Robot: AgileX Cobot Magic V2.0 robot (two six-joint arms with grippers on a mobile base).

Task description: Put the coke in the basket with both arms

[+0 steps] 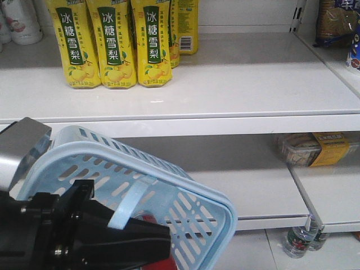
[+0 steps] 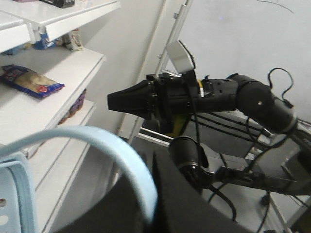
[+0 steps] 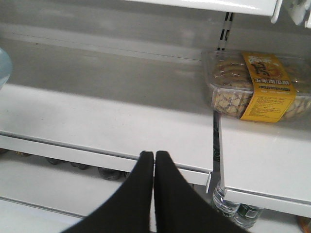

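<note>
The pale blue basket (image 1: 185, 194) is carried tilted by its loop handle on the left tool (image 1: 107, 230), whose opening cannot be judged, a red patch of coke (image 1: 149, 218) showing inside, while the right tool (image 3: 154, 158) is seen closed, empty, before the shelf (image 3: 112, 116).

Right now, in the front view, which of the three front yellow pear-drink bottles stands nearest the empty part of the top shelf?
The rightmost bottle; bare top shelf begins at its right, whereas the middle bottle and left bottle have bottles beside them.

At least 5 yellow pear-drink bottles (image 1: 115, 45) stand on the white shelf (image 1: 236, 84); boxed biscuits (image 3: 257, 85) lie below.
</note>
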